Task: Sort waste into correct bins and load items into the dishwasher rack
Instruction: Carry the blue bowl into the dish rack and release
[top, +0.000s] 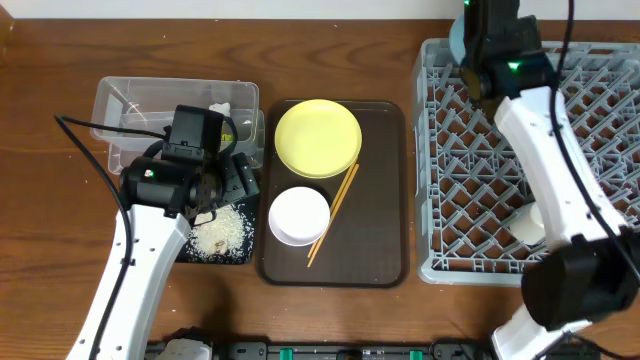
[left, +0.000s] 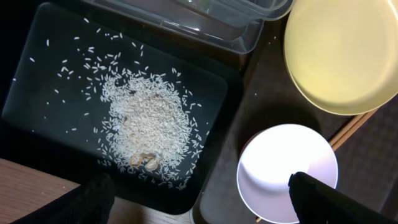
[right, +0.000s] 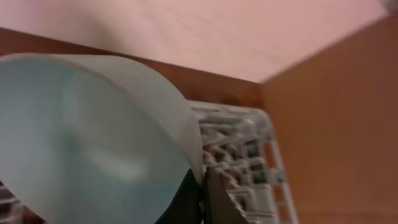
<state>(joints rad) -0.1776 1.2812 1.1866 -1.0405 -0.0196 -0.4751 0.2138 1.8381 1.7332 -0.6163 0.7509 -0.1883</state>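
My left gripper (left: 199, 190) is open and empty, hovering over the near edge of the black tray (left: 37, 74), which holds a pile of rice grains (left: 149, 124). The white bowl (left: 286, 171), yellow plate (top: 318, 138) and chopsticks (top: 333, 213) lie on the brown serving tray (top: 385, 200). My right gripper (right: 202, 193) is shut on the rim of the light blue bowl (right: 87, 143), held above the far left corner of the dishwasher rack (top: 470, 160). A pale cup (top: 527, 225) sits in the rack. The clear tub (top: 150, 105) stands behind the black tray. I cannot make out the wrapper or tissue.
The left arm (top: 150, 240) hides part of the clear tub and the black tray. The yellow plate's rim (left: 345, 56) and the tub's corner (left: 249, 25) lie just beyond the left gripper. Bare wooden table (top: 40, 220) lies left of the bins.
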